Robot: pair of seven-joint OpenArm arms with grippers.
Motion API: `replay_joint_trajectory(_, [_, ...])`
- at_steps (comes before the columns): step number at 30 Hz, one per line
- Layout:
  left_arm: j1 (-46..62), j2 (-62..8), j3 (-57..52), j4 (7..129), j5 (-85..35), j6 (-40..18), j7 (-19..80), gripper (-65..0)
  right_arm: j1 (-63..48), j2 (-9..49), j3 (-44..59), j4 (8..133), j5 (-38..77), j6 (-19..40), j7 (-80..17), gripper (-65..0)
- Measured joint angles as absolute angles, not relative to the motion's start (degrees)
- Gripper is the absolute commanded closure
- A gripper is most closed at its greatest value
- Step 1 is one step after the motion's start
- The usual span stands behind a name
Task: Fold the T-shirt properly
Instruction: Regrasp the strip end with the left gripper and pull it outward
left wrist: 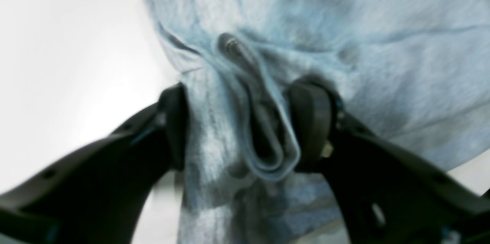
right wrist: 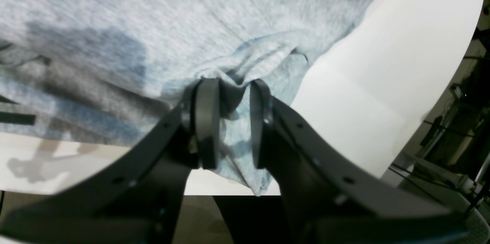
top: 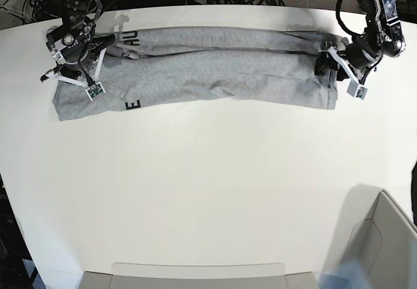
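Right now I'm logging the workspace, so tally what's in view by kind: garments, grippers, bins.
T-shirt: 1, grey, lying in a long band on the white table.
Grippers: 2, the left gripper and the right gripper, the left still closing on the fabric, the right shut on it.
Bins: 2, a box at the near corner and another at the middle of the near edge.
Total: 5
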State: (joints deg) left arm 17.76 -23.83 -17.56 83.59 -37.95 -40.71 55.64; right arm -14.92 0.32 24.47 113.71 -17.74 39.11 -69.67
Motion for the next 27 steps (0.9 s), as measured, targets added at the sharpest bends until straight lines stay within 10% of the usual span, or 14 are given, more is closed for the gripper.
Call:
replay_joint_trajectory(7, [15.6, -25.1, -18.0, 75.4, -41.9, -42.5, 52.5, -0.4, -14.9, 0.3, 24.4, 113.7, -17.7, 39.1, -69.6, -14.5])
replay_joint_trajectory(19, [2.9, -24.9, -29.2, 69.1, -25.3, -41.9, 59.4, 0.0, -14.6, -0.1, 24.4, 113.7, -17.5, 39.1, -69.6, -14.5])
replay_joint_trajectory(27, [5.0, -23.3, -30.7, 90.8, -16.5, -40.0, 76.8, 0.0, -14.3, -0.3, 24.5, 113.7, -17.3, 39.1, -69.6, -14.5])
